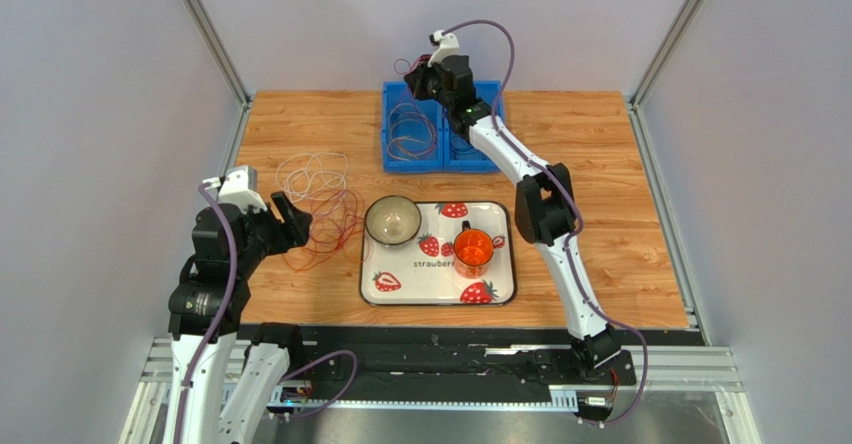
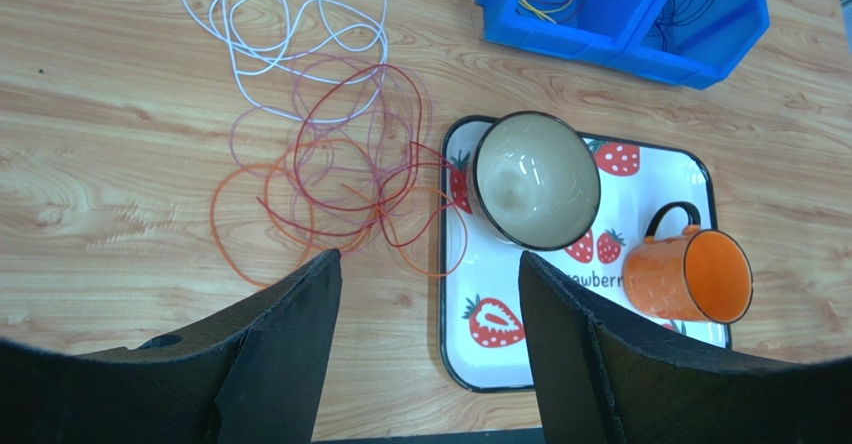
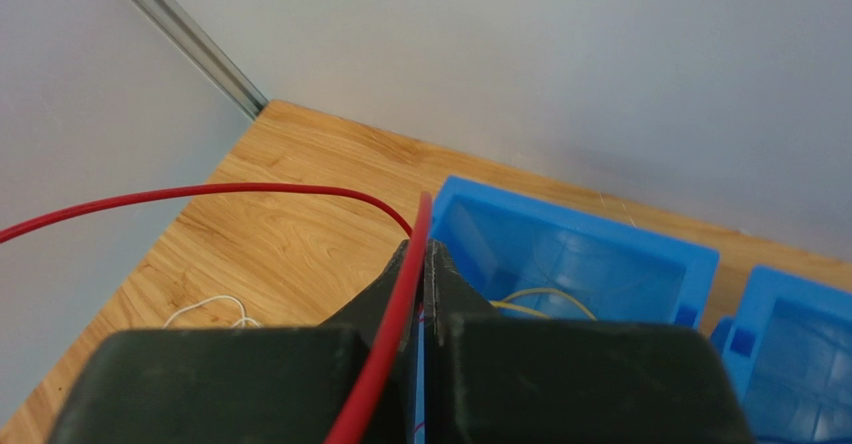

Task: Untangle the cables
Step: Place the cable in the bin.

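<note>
A loose tangle of red, orange and pink cables [image 1: 322, 214] lies on the wooden table left of the tray, with a white cable [image 1: 305, 172] coiled just behind it. In the left wrist view the red and orange loops [image 2: 350, 164] and the white cable [image 2: 265, 24] lie ahead of my left gripper [image 2: 428, 256], which is open, empty and hangs above the table at the tray's left edge. My right gripper [image 1: 418, 76] is raised over the left blue bin [image 1: 412, 129]. In its wrist view it [image 3: 420, 249] is shut on a red cable [image 3: 250, 188] that arcs off to the left.
A strawberry-print tray [image 1: 500, 289] holds a beige bowl [image 1: 392, 220] and an orange mug [image 1: 473, 248]. Two blue bins stand side by side at the back; the left holds coiled cables, the right bin [image 1: 478, 136] dark ones. Metal frame rails border the table.
</note>
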Action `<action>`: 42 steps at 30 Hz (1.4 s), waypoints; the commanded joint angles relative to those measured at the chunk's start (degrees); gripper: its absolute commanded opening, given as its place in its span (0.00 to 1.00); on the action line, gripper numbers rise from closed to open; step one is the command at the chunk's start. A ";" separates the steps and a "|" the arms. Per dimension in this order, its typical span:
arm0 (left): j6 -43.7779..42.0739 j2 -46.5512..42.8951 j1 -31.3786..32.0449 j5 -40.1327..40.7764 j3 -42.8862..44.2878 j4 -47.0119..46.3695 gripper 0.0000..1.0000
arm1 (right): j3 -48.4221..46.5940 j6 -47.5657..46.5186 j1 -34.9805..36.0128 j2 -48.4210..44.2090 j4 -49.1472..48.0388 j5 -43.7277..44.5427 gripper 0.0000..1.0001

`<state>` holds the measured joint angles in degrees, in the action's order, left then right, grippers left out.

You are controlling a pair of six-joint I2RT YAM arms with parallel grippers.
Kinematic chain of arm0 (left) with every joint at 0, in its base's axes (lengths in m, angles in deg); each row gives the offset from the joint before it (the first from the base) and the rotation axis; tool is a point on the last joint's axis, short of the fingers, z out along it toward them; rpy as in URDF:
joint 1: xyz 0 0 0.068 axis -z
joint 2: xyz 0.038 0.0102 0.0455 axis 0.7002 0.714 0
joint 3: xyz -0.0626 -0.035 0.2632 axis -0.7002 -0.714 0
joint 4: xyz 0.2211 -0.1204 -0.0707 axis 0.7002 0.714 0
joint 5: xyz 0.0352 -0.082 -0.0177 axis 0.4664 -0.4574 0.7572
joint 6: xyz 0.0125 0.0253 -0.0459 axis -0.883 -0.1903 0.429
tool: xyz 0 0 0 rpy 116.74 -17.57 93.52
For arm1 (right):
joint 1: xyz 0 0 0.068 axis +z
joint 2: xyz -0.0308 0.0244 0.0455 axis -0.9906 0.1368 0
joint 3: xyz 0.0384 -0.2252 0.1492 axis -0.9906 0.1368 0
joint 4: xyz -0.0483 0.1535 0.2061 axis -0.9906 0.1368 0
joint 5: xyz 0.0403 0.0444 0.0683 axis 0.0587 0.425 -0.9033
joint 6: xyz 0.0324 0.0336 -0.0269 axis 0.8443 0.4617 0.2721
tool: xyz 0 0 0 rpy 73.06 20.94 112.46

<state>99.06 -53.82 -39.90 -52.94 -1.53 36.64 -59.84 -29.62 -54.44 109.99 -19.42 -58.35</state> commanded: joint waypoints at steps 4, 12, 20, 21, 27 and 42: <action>-0.88 -0.68 0.21 -0.14 -0.16 -0.90 0.73 | -4.91 0.82 2.88 3.16 12.50 14.71 0.00; -0.88 -0.85 0.21 -0.32 -0.25 -0.99 0.73 | -10.56 6.63 2.79 4.58 26.75 15.00 0.00; -0.88 -1.20 0.21 -0.32 -0.25 -0.99 0.73 | -9.84 8.56 2.80 2.38 35.08 13.86 0.00; -0.88 -1.29 0.21 -0.23 -0.25 -0.99 0.73 | -9.76 9.26 2.79 2.21 35.71 13.42 0.02; -0.88 -1.73 0.21 -0.32 -0.25 -0.99 0.73 | -8.97 10.24 2.79 0.54 36.95 10.96 0.63; -0.79 -2.08 0.12 -0.58 -0.34 -1.17 0.72 | -7.49 20.95 1.21 -3.86 48.90 1.32 0.76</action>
<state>99.06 -55.46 -39.90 -52.98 -1.53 36.62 -69.26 -15.22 -52.14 110.43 24.90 -49.58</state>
